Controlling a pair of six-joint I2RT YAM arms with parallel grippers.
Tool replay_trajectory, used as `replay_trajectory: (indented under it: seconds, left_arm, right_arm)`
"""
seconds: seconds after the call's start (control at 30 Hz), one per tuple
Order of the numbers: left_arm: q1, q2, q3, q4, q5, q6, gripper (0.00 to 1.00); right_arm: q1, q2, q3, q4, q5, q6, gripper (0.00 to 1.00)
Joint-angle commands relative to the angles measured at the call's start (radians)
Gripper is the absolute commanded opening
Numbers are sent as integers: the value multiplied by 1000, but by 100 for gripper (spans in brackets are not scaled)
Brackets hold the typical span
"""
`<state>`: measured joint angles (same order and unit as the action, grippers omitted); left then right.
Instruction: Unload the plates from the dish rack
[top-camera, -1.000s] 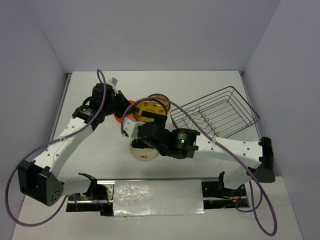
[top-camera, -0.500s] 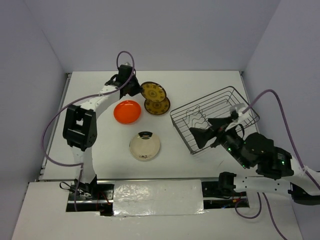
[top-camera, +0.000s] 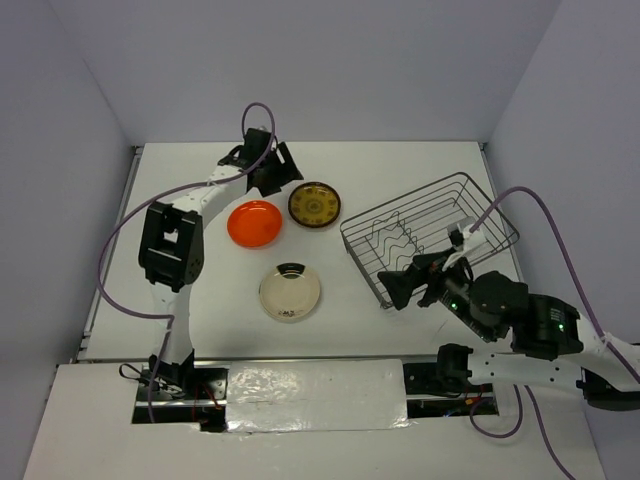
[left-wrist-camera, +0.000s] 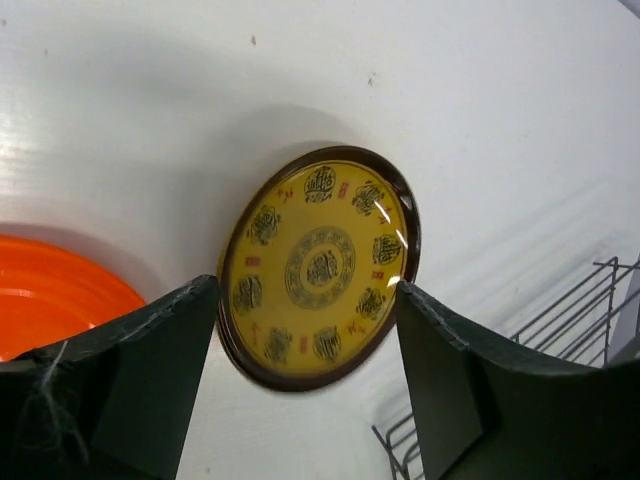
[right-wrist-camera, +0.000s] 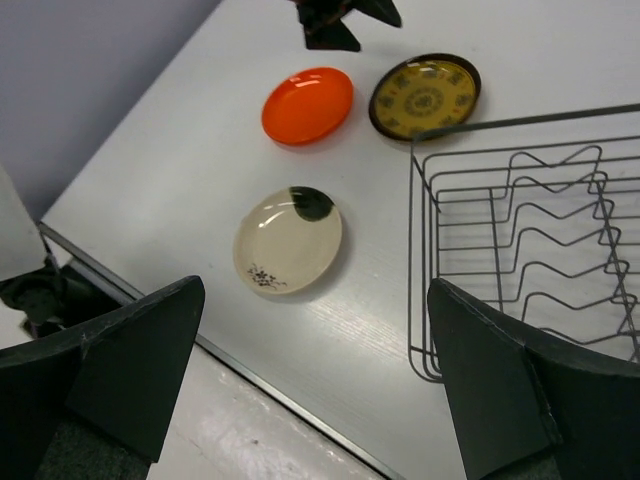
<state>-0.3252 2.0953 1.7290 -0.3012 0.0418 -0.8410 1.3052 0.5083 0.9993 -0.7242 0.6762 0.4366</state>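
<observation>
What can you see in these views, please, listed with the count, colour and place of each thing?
table: one, white, under everything.
dish rack: one, silver wire, right part of the table, no plates in it.
orange-red plate: one, flat on the table left of the rack.
dark brown plates: two, stacked, yellow pattern, just right of the orange-red one.
cream plate: one, with a dark patch, nearer the arm bases than the other three.
cables: two, purple, one looping along each arm.
left gripper: one, black fingers, open, above the dark brown plates.
right gripper: one, black fingers, open, at the rack's near-left corner.
</observation>
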Motion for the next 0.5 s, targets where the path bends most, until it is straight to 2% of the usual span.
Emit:
replay_trajectory:
  seconds: [0.0, 0.07, 0.13, 0.23, 0.3, 0.37, 0.47]
  left_arm:
    - [-8, -107, 15, -67, 30, 19, 85]
    - [-14, -214, -32, -78, -2, 63, 87]
    - [-20, -338, -64, -154, -39, 118, 88]
    - [-26, -562, -187, -222, -202, 190, 88]
    - [-26, -746, -308, -237, -318, 242, 91]
    - [-25, -858, -376, -265, -437, 272, 95]
    - [-17, -1096, -514, -354, -554, 339, 99]
  right_arm:
    - [0, 61, 53, -78, 89, 68, 100]
    - [0, 88, 64, -122, 194, 149, 100]
    - [-1, 104, 73, -197, 255, 210, 100]
    - [-4, 127, 94, -299, 342, 321, 100]
    - [-7, 128, 90, -299, 375, 308, 100]
    - [-12, 118, 81, -244, 381, 251, 100]
    - [-79, 127, 64, -111, 331, 99, 100]
